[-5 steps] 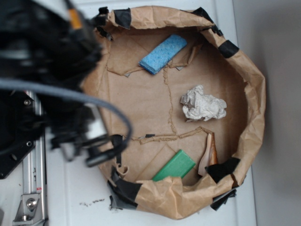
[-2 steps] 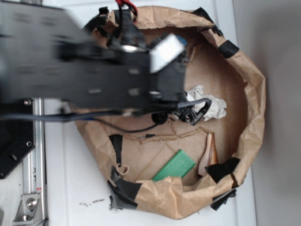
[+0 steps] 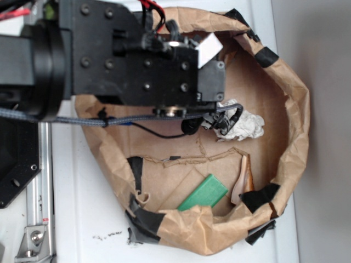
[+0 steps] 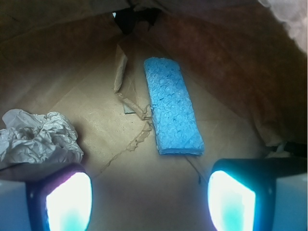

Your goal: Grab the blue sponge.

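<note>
- Since the frames a moment ago the arm has swung from the left edge out over the paper-lined tub, and its black body now covers the upper part where the sponge lay in plain sight.
- In the wrist view the gripper (image 4: 149,197) fills the near edge, its two glowing pads (image 4: 70,201) set wide apart with nothing between them, so it is released and hangs clear of the paper floor.
- Just beyond the gap, slightly right of centre, lies the blue sponge (image 4: 172,107), flat on the brown paper, its long side running away from the camera, untouched.
- A torn paper seam (image 4: 137,108) runs along the sponge's left edge.
- At the near left sits the crumpled white paper wad (image 4: 38,139), apart from the sponge.
- In the exterior view the paper-lined tub (image 3: 293,126) has crumpled walls held with black tape (image 3: 266,56).
- The green block (image 3: 204,193) lies by the tub's lower wall, well apart from the arm (image 3: 137,60).
- The wad is partly hidden by the arm's cables there.
</note>
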Motion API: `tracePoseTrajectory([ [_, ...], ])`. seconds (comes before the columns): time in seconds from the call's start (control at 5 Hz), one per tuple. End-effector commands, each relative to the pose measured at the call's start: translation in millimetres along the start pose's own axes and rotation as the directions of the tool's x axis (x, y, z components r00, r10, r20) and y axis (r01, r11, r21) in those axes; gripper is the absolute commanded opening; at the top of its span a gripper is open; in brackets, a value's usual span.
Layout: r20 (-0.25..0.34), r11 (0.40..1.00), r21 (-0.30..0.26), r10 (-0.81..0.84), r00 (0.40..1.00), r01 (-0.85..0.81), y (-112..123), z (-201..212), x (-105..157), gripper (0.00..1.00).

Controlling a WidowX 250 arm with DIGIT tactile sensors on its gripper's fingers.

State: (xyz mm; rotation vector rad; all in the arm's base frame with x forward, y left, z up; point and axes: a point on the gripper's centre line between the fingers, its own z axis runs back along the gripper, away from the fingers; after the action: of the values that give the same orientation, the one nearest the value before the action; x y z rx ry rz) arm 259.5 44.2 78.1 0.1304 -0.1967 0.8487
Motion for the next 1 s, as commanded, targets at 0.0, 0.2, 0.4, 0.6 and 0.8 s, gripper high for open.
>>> tracePoseTrajectory([
  [0.0,0.081,0.999,-0.005,0.052,0.995,-0.052,22.8,-5.1,30.3,1.00],
  [0.2,0.072,1.000,-0.009,0.019,0.997,-0.019,32.1,-23.7,35.9,1.00],
  [0.4,0.036,1.000,0.010,-0.015,0.999,0.014,29.6,-37.5,30.5,1.00],
  [0.6,0.032,1.000,0.010,-0.030,0.999,0.030,32.1,-38.3,28.6,1.00],
  [0.8,0.027,0.999,0.002,-0.052,0.998,0.052,36.8,-47.6,31.5,1.00],
])
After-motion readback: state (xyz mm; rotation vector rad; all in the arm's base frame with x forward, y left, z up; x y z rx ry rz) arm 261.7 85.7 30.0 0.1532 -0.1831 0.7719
